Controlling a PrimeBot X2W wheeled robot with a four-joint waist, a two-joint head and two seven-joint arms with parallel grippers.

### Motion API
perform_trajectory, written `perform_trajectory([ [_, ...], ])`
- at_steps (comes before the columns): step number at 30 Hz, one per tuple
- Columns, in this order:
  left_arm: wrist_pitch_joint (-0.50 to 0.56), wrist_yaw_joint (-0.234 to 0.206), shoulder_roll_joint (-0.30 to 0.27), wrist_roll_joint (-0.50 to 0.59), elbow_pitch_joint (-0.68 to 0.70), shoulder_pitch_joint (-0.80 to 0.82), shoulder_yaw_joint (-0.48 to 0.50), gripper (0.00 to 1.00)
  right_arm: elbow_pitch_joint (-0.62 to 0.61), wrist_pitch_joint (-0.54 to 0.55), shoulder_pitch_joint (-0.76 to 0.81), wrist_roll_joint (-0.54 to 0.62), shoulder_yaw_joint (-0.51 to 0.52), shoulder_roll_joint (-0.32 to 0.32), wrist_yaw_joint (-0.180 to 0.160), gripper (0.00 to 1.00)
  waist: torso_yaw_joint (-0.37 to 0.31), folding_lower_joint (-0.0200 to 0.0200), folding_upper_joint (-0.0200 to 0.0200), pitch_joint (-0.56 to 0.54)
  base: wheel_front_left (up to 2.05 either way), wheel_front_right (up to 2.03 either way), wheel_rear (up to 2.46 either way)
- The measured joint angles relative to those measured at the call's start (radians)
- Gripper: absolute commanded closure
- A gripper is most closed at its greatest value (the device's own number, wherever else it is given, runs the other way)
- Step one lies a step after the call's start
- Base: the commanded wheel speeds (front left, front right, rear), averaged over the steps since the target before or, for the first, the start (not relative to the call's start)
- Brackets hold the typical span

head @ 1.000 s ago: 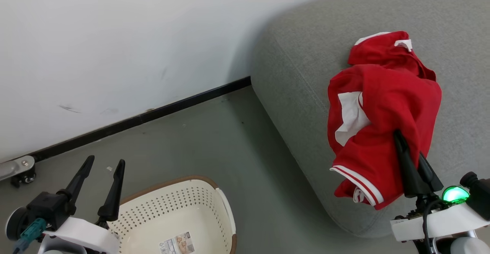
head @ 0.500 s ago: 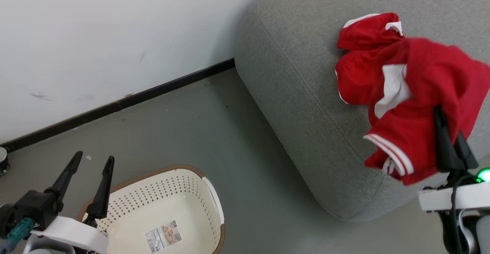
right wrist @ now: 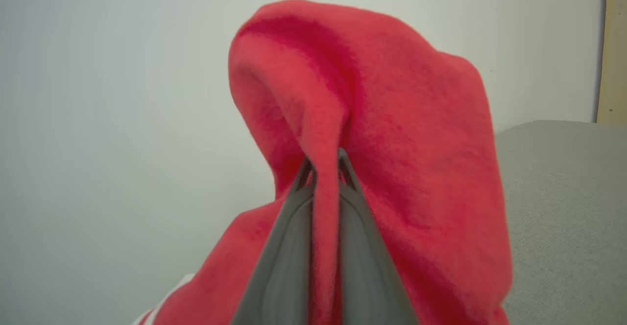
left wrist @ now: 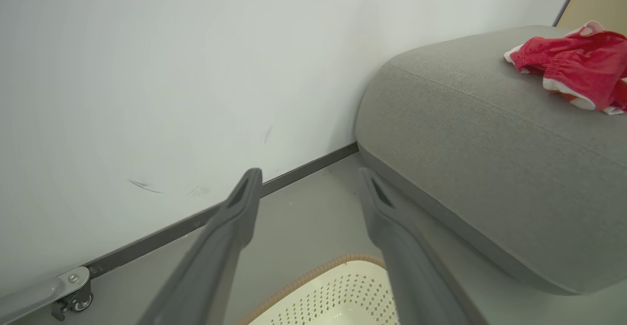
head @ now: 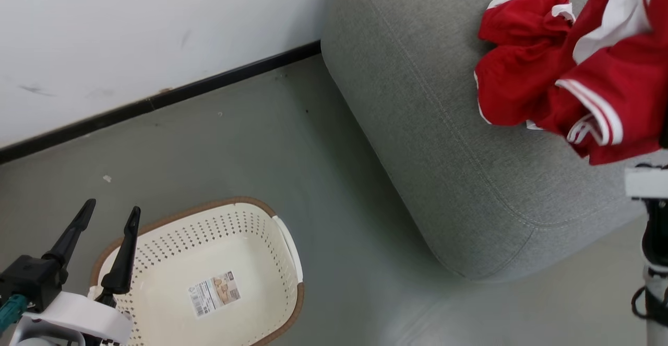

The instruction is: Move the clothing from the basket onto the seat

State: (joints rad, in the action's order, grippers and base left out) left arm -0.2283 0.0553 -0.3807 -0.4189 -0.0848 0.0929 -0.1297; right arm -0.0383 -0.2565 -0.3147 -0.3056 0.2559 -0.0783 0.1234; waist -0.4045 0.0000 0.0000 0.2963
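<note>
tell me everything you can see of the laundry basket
The laundry basket is cream-white plastic, oval, with perforated walls, a brown rim band and a white side handle. It stands upright on the grey floor near the sofa, empty but for a label sticker on its bottom. The left gripper hangs open above its left rim.

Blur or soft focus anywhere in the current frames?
Head view: mostly sharp, floor smeared below the seat. Left wrist view: left gripper soft, seat crisp. Right wrist view: held clothing and right gripper fuzzy, close-up.
</note>
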Motion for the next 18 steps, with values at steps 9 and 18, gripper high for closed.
perform_trajectory([
  [9,0.024,-0.002,-0.029,0.0,0.043,-0.002,0.021,0.0,0.068,0.024,-0.21,-0.028,0.084,-0.059,0.0,1.0,0.017,0.0,0.0,0.077,0.0,0.0,0.0],
  [18,0.047,-0.001,-0.061,0.001,0.085,-0.002,0.027,0.0,0.15,0.095,-0.422,-0.018,0.159,-0.153,0.0,1.0,0.033,0.0,0.0,0.16,0.0,0.0,0.0],
])
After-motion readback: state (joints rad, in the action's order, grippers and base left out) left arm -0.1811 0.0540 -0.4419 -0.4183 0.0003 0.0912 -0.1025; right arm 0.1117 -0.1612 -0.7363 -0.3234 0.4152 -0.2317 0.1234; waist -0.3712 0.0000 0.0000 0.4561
